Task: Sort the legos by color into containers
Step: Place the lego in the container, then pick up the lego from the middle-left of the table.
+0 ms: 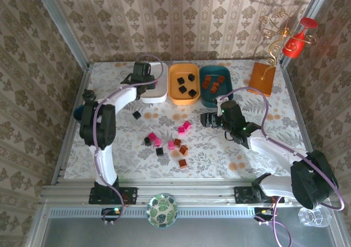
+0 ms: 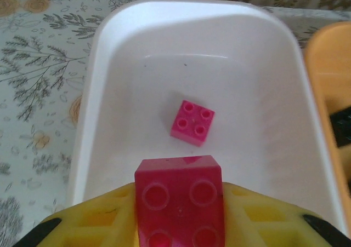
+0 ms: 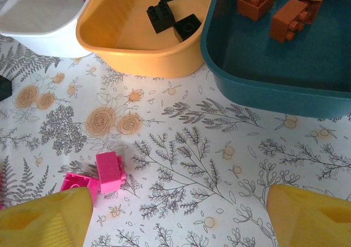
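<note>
Two hazards are noted. Nearest, the right gripper (image 3: 181, 214) hangs wide open and empty over the flower-printed table (image 1: 131, 165), close to a pair of magenta pink cube-like plastic legos (image 3: 109, 172) that lie touching. In my judgement a descent there could catch both, or nudge one away, because they sit so tight together. Farther back, the left gripper (image 2: 180, 225) is closed on one magenta block (image 2: 180, 189) above the white shallow rounded plastic tray (image 2: 109, 93), with a second magenta block (image 2: 192, 122) lying on the tray floor just ahead. If the held block were let go from this height, it might strike that one and hop the rim towards the orange plastic tray (image 3: 137, 61) alongside, mixing colours. Counts, near to far: loose on the table are five magenta, three black plastic blocks (image 1: 136, 114) and three brown-orange plastic blocks (image 1: 182, 162); the white tray holds one magenta, with one more in the grip above it; the orange tray holds four black; the dark teal plastic tray (image 3: 263, 88) holds five brown-orange, as far as the top view allows counting.
</note>
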Controlling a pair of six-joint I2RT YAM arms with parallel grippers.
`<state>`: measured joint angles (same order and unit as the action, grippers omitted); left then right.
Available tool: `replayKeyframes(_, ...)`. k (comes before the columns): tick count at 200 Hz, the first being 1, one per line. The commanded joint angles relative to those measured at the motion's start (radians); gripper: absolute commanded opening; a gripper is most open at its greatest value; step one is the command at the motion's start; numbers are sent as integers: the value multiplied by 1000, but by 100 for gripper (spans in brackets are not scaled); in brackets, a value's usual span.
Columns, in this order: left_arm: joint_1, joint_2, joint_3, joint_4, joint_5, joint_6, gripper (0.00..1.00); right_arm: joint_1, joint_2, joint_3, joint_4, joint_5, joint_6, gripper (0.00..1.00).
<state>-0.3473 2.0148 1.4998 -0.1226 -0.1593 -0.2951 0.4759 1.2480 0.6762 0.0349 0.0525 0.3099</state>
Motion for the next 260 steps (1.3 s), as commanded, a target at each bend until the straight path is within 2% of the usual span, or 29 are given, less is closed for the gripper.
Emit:
replayKeyframes(1, 14, 75, 128, -101, -30, 53, 41, -2, -2, -15, 26, 13, -5, 84)
replayKeyframes(30, 17, 85, 203, -168, -63, 79, 53, -1, 1, -18, 28, 12, -2, 84)
replayKeyframes(44, 6, 29, 158, -158, -71, 82, 62, -2, 3, -17, 29, 12, -3, 84)
replayKeyframes(55, -7, -37, 99, -148, -71, 82, 66, -2, 4, -15, 27, 13, -3, 84)
replayKeyframes(71, -36, -172, -60, -108, -52, 72, 68, -2, 3, -17, 24, 17, -5, 84)
replayKeyframes(107, -79, -521, -535, 18, -55, -9, 72, 0, -17, -26, 39, -5, -4, 85)
replayKeyframes(139, -104, -723, -788, 0, 51, -66, 73, 38, -31, -41, 102, -78, -39, 85)
replayKeyframes(160, -200, -811, -881, -25, 124, -65, 74, 74, -42, -42, 108, -56, -72, 86)
replayKeyframes(179, -238, -840, -898, -91, 145, -83, 74, 78, -42, -46, 109, -40, -74, 86)
replayKeyframes(221, -367, -850, -898, -182, 126, -168, 63, 78, -38, -40, 89, -14, -71, 86)
replayKeyframes(260, -392, -832, -902, -208, 106, -201, 52, 78, -26, -39, 93, -5, -65, 86)
